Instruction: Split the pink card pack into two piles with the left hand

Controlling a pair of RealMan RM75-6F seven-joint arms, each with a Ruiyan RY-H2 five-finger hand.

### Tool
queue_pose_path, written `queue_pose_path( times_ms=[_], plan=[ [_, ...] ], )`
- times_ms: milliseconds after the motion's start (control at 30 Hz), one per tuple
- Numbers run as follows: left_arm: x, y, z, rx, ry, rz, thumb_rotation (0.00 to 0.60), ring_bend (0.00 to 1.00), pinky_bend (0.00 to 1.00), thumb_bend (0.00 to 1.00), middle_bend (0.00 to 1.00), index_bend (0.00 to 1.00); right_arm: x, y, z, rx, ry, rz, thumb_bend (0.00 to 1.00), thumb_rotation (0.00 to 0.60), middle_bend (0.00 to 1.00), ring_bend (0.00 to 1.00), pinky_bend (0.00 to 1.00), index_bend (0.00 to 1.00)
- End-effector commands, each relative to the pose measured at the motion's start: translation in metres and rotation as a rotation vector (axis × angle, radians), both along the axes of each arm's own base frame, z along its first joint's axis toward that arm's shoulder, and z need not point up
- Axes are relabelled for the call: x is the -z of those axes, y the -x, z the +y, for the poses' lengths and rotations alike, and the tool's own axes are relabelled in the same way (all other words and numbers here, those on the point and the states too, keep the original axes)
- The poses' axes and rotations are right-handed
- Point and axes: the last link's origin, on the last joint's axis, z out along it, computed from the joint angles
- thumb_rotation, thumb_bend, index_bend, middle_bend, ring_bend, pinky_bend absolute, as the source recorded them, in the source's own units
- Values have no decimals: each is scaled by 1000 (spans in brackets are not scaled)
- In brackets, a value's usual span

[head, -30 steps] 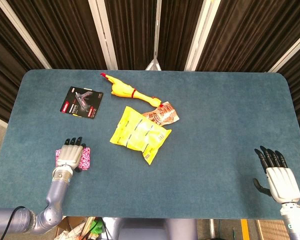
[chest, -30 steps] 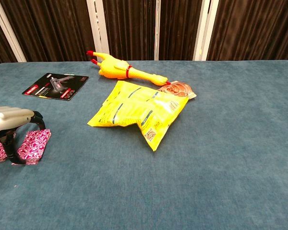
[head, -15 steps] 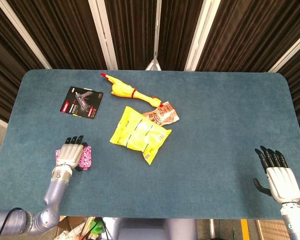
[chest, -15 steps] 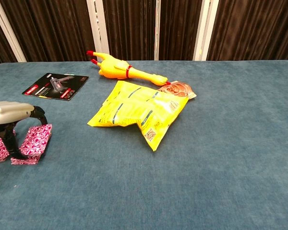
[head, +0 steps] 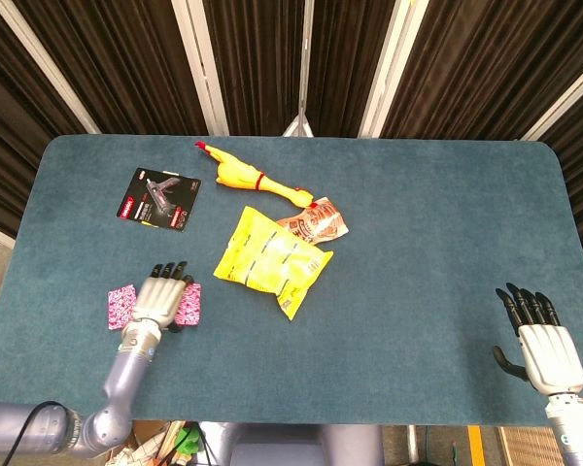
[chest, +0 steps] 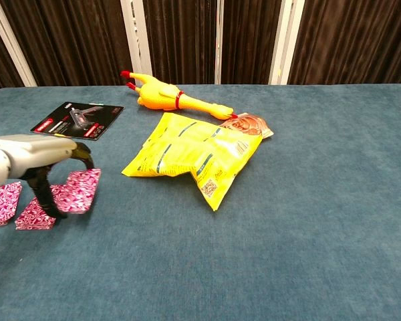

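Observation:
The pink card pack lies split near the table's front left. One pile (head: pixel 122 307) (chest: pixel 1 204) rests on the cloth to the left of my left hand (head: pixel 161 299) (chest: pixel 33 158). That hand grips another part of the pack (head: pixel 188 303) (chest: pixel 81 188) between thumb and fingers, tilted and raised off the cloth on one side. More pink cards (chest: pixel 32 215) show beneath the hand in the chest view; the head view hides them. My right hand (head: pixel 539 346) hovers at the front right with fingers spread and nothing in it.
A yellow snack bag (head: pixel 270 258) (chest: pixel 194 152) lies mid-table, right of the left hand. Behind it are a small brown packet (head: pixel 316 224), a rubber chicken (head: pixel 248 177) (chest: pixel 167 100) and a black product card (head: pixel 160 198) (chest: pixel 77 119). The teal table (head: pixel 437 233) extends to the right.
My left hand has moved right with part of the pink pack, leaving a pile behind on its left. The right hand has not moved.

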Motion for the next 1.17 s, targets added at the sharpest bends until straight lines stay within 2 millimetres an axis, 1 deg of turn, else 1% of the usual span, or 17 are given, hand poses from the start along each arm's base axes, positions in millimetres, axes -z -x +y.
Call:
queue_pose_path(
  times_ms=[33,133,167,233,300,400,533,633,700,767,867,967,1033,1167],
  plan=[
    [11,-8,0,13,19,9,600,0,0,319,0,370,0,0,0,1,-1,-1,363,600,0,0,28,0],
    [17,-13,-1,15,27,4,600,0,0,229,0,254,-1,0,0,2,-1,-3,362,600,0,0,27,0],
    [19,-15,-2,15,30,1,600,0,0,189,0,201,-1,0,0,2,-1,-4,362,600,0,0,28,0],
    [20,-16,-3,13,33,8,600,0,0,141,0,107,-1,0,0,2,-1,-4,363,600,0,0,28,0],
    [20,-16,-4,10,33,18,600,0,0,131,0,35,-1,0,0,2,-2,-5,363,600,0,0,28,0],
    [18,-16,-5,8,28,21,600,0,0,130,0,5,-1,0,0,1,-3,-3,363,600,0,0,28,0],
    [7,-14,-8,-1,9,-2,600,0,0,131,0,0,-1,1,0,1,-1,0,362,600,0,0,28,0],
    [-10,-9,-15,5,-26,-55,600,0,0,131,0,0,-2,1,0,1,2,2,363,600,0,0,28,0],
    [-26,0,-25,29,-64,-87,600,0,0,131,0,0,-2,2,0,2,4,4,363,600,0,0,28,0],
    [-44,14,-38,64,-107,-105,600,0,0,131,0,0,-2,1,0,0,5,7,362,600,0,0,27,0],
    [-77,45,-63,154,-205,-98,600,0,0,131,0,0,-2,1,0,-6,10,17,362,600,0,0,20,0],
    [-106,74,-88,248,-293,-83,600,0,0,131,0,0,-1,-1,-1,-14,15,22,362,600,0,0,19,0],
    [-123,88,-101,290,-345,-73,600,0,0,131,0,0,-1,-1,-1,-19,18,28,362,600,0,0,19,0],
    [-151,111,-121,340,-441,-41,600,0,0,131,0,0,-1,0,0,-18,26,30,363,600,0,0,19,0]
  ],
)
